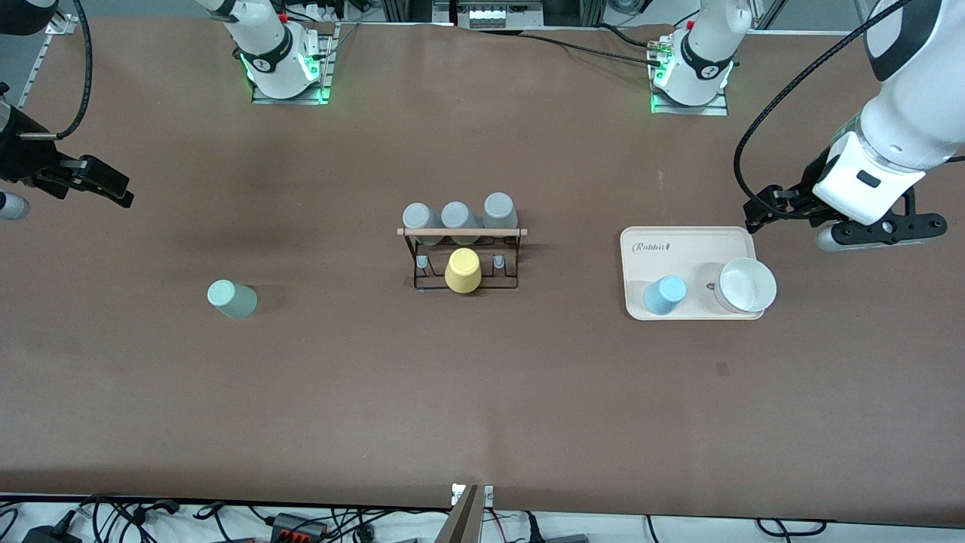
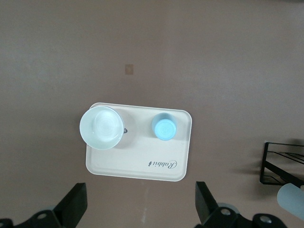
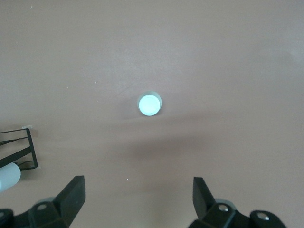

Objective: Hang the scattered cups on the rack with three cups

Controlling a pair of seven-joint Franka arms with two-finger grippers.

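The pale mint green cup stands upside down on the bare table toward the right arm's end; it also shows in the right wrist view. The light blue cup stands upside down on the cream tray; it also shows in the left wrist view. The black wire rack with its wooden rod stands mid-table. My left gripper hangs open and empty, high over the table beside the tray. My right gripper hangs open and empty, high over the table's right-arm end.
Three grey tumblers and a yellow tumbler hang on the rack. A white bowl sits on the tray beside the blue cup, toward the left arm's end. The rack's edge shows in both wrist views.
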